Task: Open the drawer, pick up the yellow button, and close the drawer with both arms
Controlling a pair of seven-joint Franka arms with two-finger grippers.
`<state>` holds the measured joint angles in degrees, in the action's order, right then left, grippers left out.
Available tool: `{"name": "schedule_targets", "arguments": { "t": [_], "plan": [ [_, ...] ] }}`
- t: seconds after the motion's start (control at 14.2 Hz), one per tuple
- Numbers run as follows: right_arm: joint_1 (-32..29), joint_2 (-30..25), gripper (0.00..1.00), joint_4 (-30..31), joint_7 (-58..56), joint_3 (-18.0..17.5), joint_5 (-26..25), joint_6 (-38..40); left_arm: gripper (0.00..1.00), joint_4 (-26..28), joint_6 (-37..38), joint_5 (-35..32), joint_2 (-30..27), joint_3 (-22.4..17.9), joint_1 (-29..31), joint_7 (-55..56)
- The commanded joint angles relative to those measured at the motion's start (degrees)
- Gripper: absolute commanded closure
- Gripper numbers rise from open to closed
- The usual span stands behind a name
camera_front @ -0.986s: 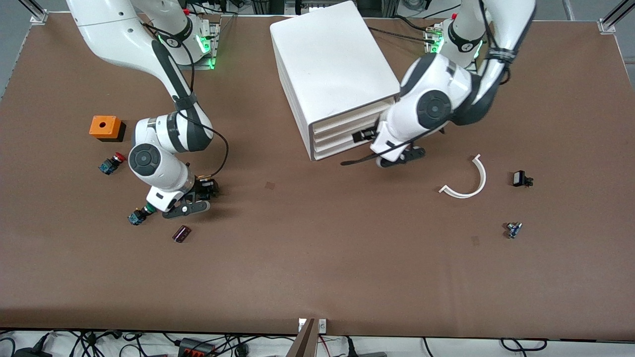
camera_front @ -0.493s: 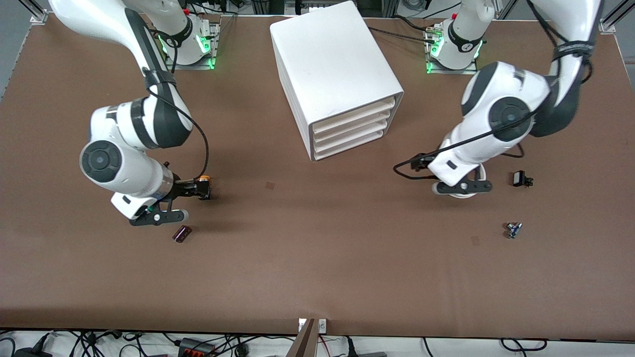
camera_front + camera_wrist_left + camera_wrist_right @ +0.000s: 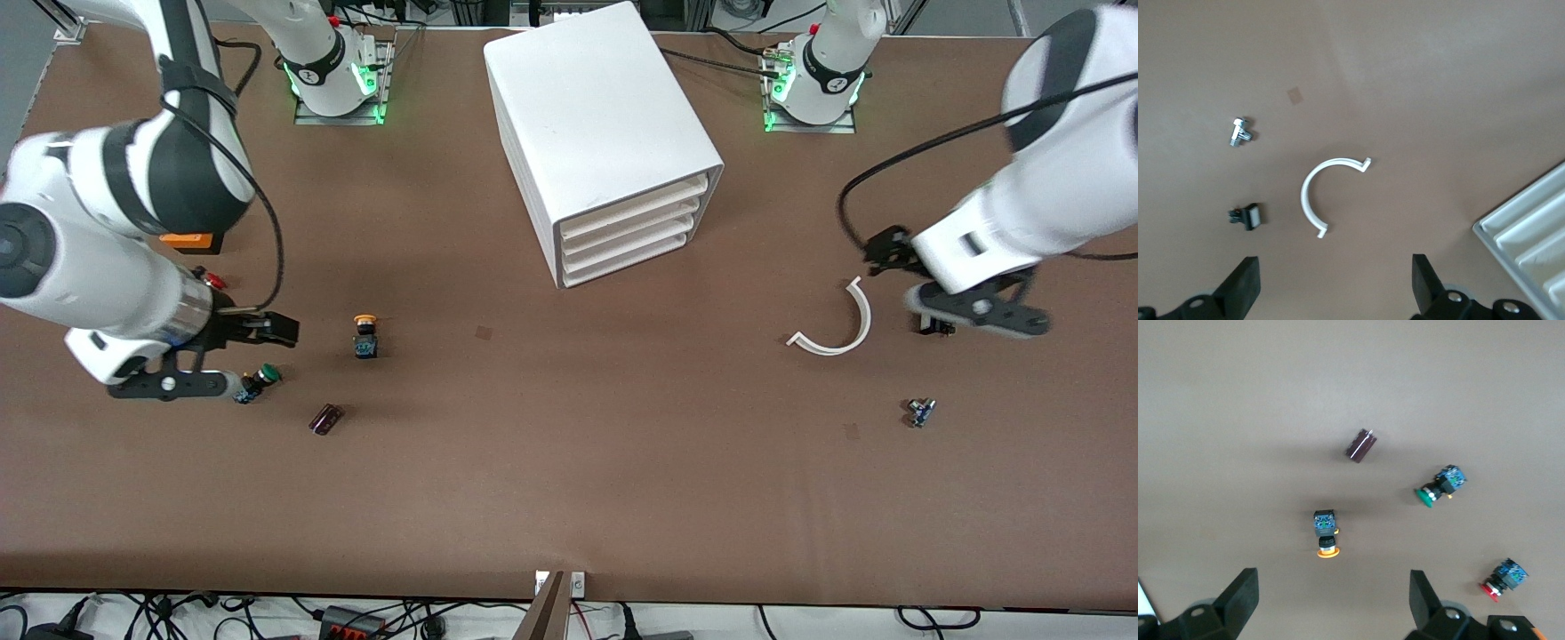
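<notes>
The white cabinet [image 3: 605, 124] stands at the table's middle with its four drawers [image 3: 627, 233] all pushed in; a corner of them shows in the left wrist view [image 3: 1531, 230]. The yellow-capped button [image 3: 364, 336] lies on the bare table, also seen in the right wrist view [image 3: 1325, 535]. My right gripper [image 3: 283, 330] is open and empty, up over the table beside that button, toward the right arm's end [image 3: 1333, 600]. My left gripper [image 3: 878, 252] is open and empty [image 3: 1335, 287], over the table by the white arc [image 3: 840, 324].
A green-capped button [image 3: 256, 380], a red-capped button [image 3: 212, 280], an orange box [image 3: 191, 240] partly hidden by the right arm and a brown part [image 3: 325, 418] lie near the right gripper. A black clip [image 3: 1246, 217] and silver part [image 3: 921, 412] lie near the arc.
The right gripper has let go of the yellow button and lifted away toward its end. The left gripper has left the cabinet front and swung toward the left arm's end.
</notes>
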<state>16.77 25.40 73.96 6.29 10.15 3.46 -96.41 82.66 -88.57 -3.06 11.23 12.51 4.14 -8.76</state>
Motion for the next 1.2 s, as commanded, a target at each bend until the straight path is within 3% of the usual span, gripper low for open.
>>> {"name": "schedule_targets", "arguments": {
  "t": [0.0,0.28,0.7,0.92,1.13],
  "plan": [
    [-2.0,-2.4,0.0,-0.3,-0.1,-0.1,-0.3,1.1,0.0,5.0,-1.1,4.0,-7.3,-10.1,-5.2,-5.2],
    [-3.0,-3.8,0.0,-0.3,0.1,1.2,0.2,1.5,0.0,18.7,-11.8,3.7,-16.0,-10.8,-6.1,-5.0],
    [-8.0,-9.0,0.0,2.7,0.1,-0.6,0.4,1.5,0.0,17.7,-10.1,3.6,-15.6,-10.9,-6.1,-4.7],
    [-15.9,-11.8,0.0,4.9,0.2,-7.4,0.4,1.4,0.0,17.2,-8.6,3.7,-15.4,-11.0,-6.0,-4.8],
    [-18.7,-12.4,0.0,5.1,-0.8,-7.9,0.0,1.5,0.0,16.7,-8.4,3.8,-14.6,-10.8,-6.3,-4.6]
  ]
}}
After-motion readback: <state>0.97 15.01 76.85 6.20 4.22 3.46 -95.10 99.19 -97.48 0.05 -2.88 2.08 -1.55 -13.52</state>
